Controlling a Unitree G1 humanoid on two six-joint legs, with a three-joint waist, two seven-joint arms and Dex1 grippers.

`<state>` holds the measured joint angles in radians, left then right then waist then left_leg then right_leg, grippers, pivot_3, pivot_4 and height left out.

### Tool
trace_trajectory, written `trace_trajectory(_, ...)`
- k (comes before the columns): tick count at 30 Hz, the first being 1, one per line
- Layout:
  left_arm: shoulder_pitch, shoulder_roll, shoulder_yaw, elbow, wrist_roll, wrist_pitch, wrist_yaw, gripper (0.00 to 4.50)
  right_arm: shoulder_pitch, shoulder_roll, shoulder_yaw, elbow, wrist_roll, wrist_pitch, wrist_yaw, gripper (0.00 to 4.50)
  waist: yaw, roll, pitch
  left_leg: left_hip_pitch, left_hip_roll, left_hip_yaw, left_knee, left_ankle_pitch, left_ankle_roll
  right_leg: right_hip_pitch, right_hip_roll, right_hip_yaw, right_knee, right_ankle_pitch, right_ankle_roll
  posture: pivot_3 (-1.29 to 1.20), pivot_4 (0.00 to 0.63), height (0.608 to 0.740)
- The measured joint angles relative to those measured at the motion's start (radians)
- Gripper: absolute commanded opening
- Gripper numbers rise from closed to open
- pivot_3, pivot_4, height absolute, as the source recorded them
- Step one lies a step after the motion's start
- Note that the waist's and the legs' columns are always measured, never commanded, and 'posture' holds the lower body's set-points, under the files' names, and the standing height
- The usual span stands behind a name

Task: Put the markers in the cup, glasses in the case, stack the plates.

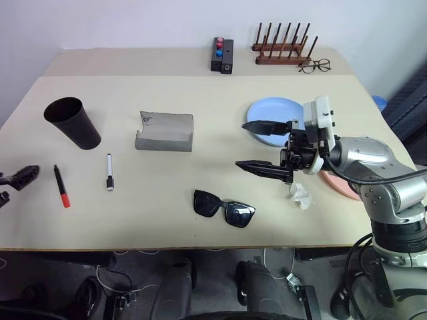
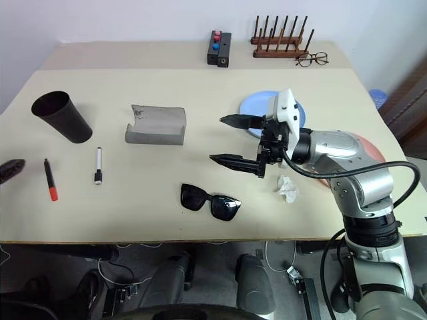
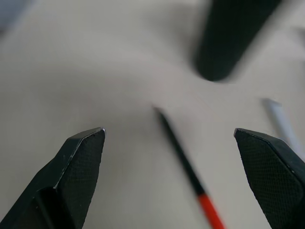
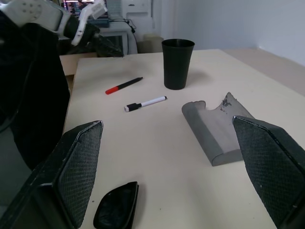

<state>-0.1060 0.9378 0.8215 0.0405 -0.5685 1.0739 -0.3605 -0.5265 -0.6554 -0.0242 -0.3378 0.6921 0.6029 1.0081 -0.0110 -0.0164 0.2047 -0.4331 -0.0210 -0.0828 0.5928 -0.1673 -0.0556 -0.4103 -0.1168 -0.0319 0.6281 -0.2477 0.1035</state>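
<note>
- Starting the marker step, I'd judge: nothing yet in the cup (image 1: 72, 121), standing on the surface (image 1: 200, 143).
- Left gripper (image 1: 12, 185), jaws spread, empty, left of the red marker (image 1: 61, 186).
- Right gripper (image 1: 265, 147) spread, empty, far right of the cup.
- Next: straddle that marker, pinch, lift.

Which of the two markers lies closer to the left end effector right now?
The slim red-tipped black marker; the white-bodied marker with black ends lies farther from the open left end effector.
</note>
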Motion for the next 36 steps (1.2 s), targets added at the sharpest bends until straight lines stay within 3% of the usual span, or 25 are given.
trace_trajectory(17,-0.335,0.0,-0.267,0.282,0.072,0.207,0.067,4.5,0.057,-0.001,-0.012,-0.057,0.0,0.024,-0.092,4.43,-0.003,-0.001,0.0,-0.001,0.0,0.001,0.0,0.002,0.002,-0.002,0.003,0.0,0.002,0.002,0.004,0.0,0.15,0.74)
trace_trajectory(21,-0.46,0.016,-0.322,0.439,0.106,0.225,0.058,4.5,0.059,0.005,-0.009,-0.072,0.0,0.024,-0.115,4.43,-0.001,-0.001,-0.001,-0.001,0.0,0.001,0.001,0.002,0.002,-0.002,0.004,0.0,0.003,0.002,0.004,0.0,0.15,0.74)
trace_trajectory(29,-0.568,0.065,-0.398,0.635,0.147,0.227,-0.015,4.5,0.059,0.007,-0.009,-0.074,0.0,0.024,-0.128,4.43,-0.003,-0.002,-0.001,-0.001,0.0,0.001,0.001,0.002,0.002,-0.002,0.004,0.0,0.003,0.002,0.005,0.0,0.15,0.74)
trace_trajectory(36,-0.716,0.134,-0.564,0.847,0.212,0.199,-0.182,4.5,0.059,0.01,-0.007,-0.074,0.0,0.021,-0.131,4.43,-0.002,-0.002,-0.001,-0.001,0.0,0.001,0.002,0.002,0.002,-0.001,0.004,0.0,0.003,0.002,0.005,0.0,0.15,0.74)
